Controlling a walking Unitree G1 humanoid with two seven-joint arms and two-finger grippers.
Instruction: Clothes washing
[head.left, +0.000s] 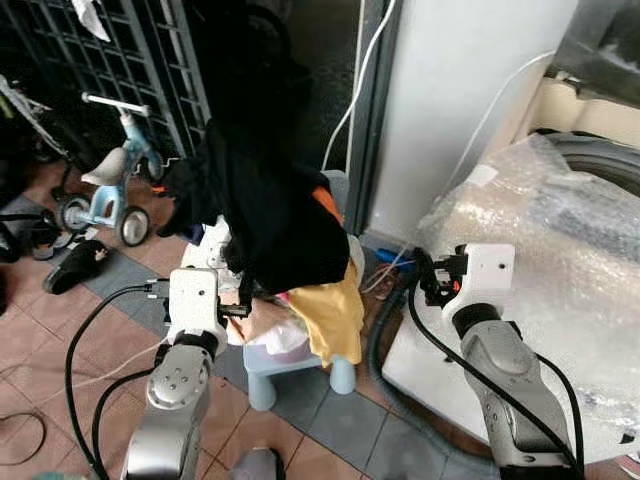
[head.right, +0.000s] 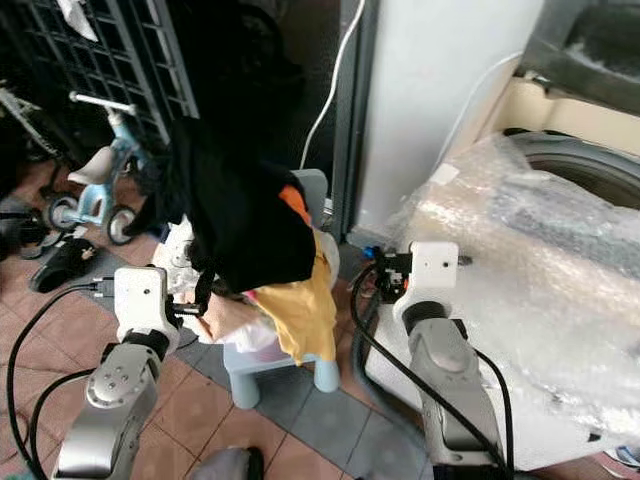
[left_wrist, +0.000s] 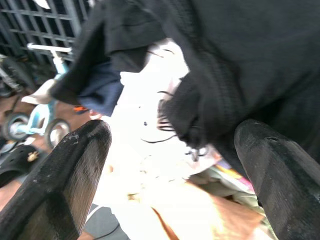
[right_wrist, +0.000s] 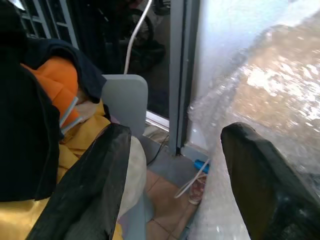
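A white washing machine wrapped in clear bubble plastic (head.left: 560, 240) takes up the robot's right side, with a grey corrugated drain hose (head.left: 385, 340) curling down at its near corner onto the tiled floor (head.left: 60, 350). A tall white panel (head.left: 450, 90) stands behind it beside a dark doorway, and a black metal grille (head.left: 120, 60) closes off the far left.

In the middle, a heap of laundry is piled on a small pale blue plastic chair (head.left: 300, 370). The largest piece is a black garment (head.left: 270, 200) draped high over the heap; under it hang a yellow cloth (head.left: 335, 310), a scrap of orange fabric (right_wrist: 52, 82) and some white and pink pieces (left_wrist: 150, 125) lower down.

The left gripper (left_wrist: 172, 175) is at the left edge of the heap, its two long black fingers spread wide with the black garment's hem hanging just in front of them, not pinched. The right gripper (right_wrist: 172, 185) hovers between the chair and the plastic-wrapped machine, its fingers also spread apart and holding nothing.

On the floor to the left stand a light blue child's tricycle (head.left: 110, 180) and, nearer, a black slipper (head.left: 75, 265). A white cable (head.left: 355, 80) hangs down by the doorway.
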